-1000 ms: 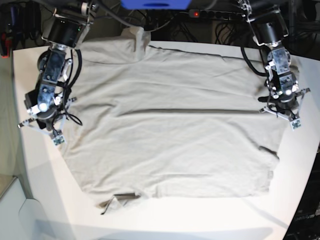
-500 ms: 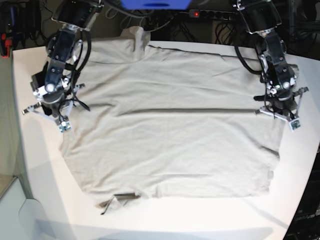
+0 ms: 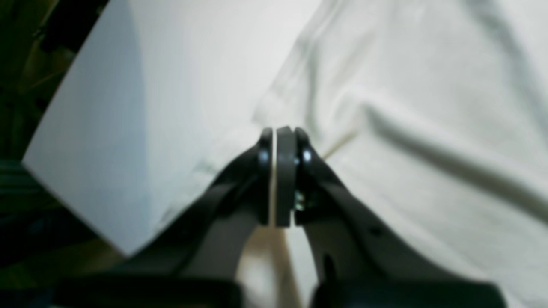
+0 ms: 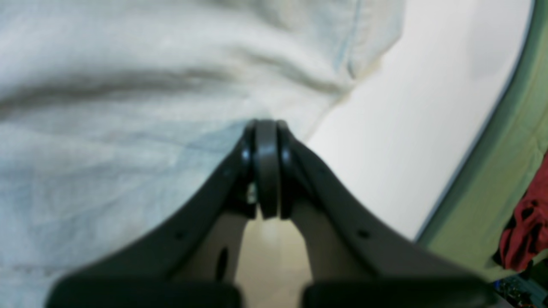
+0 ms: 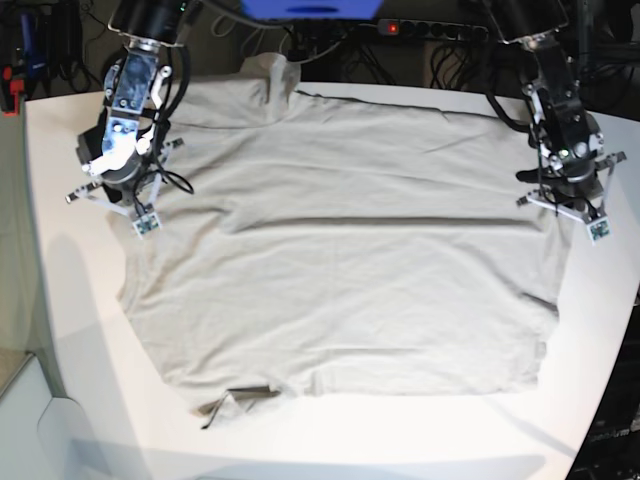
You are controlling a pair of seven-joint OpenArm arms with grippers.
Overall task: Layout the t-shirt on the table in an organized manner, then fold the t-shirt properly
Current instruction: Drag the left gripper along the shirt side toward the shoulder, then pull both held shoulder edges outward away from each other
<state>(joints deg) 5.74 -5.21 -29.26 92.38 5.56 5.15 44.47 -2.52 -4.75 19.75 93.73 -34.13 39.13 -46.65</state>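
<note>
Cloth of the t-shirt point(image 5: 340, 240) is spread flat over the table point(image 5: 70, 330), filling most of it; the left gripper point(image 3: 277, 141) is seen with jaws pressed together, empty, over the shirt's edge where bare tabletop begins; the right gripper point(image 4: 266, 137) is likewise closed on nothing above the opposite edge; open white margin is left along the near edge and both sides.

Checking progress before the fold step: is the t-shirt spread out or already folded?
Spread out. The t-shirt lies open across the table, with a long crease across its middle; no part is folded over.
</note>
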